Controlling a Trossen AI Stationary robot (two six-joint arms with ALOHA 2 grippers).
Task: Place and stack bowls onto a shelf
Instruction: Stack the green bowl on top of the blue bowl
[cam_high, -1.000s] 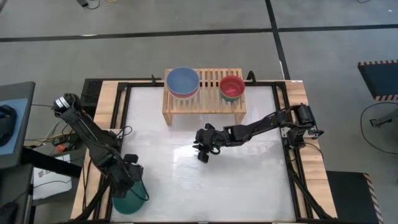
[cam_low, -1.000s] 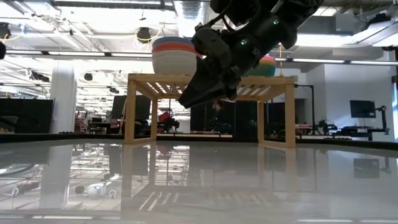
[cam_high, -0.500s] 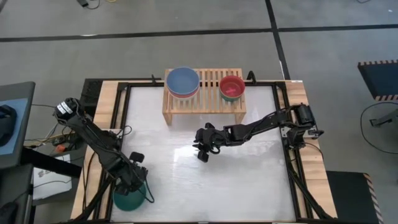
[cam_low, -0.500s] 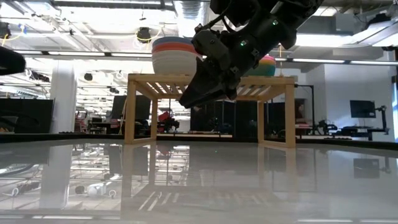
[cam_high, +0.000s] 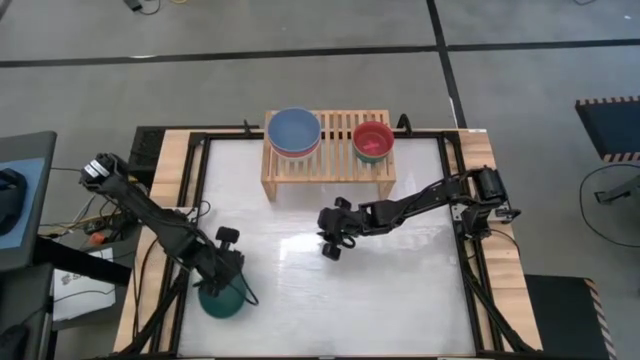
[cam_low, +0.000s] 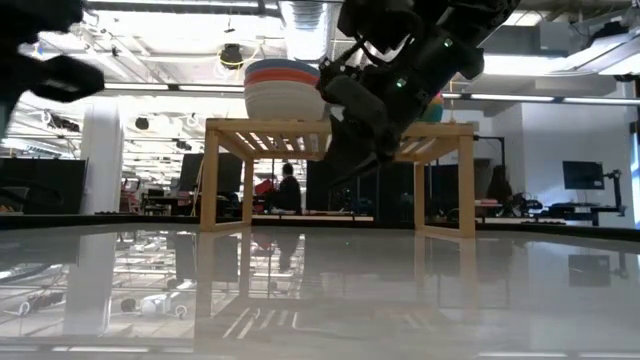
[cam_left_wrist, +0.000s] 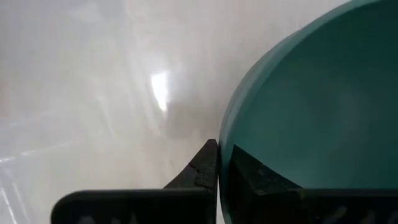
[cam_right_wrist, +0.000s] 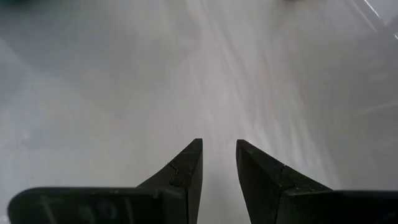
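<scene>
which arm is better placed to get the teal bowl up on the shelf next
Left. The left gripper already has its fingers clamped on the rim of the teal bowl at the table's near left. The right gripper is empty at mid-table, nearer the shelf but far from that bowl.

A glossy white rectangular tabletop (cam_high: 400, 290) is seen beneath the right gripper (cam_high: 333, 250). A person in dark clothing (cam_low: 288, 190) is seen far behind it. A blue striped-rimmed container (cam_high: 610, 128) is seen well off to its side.
</scene>
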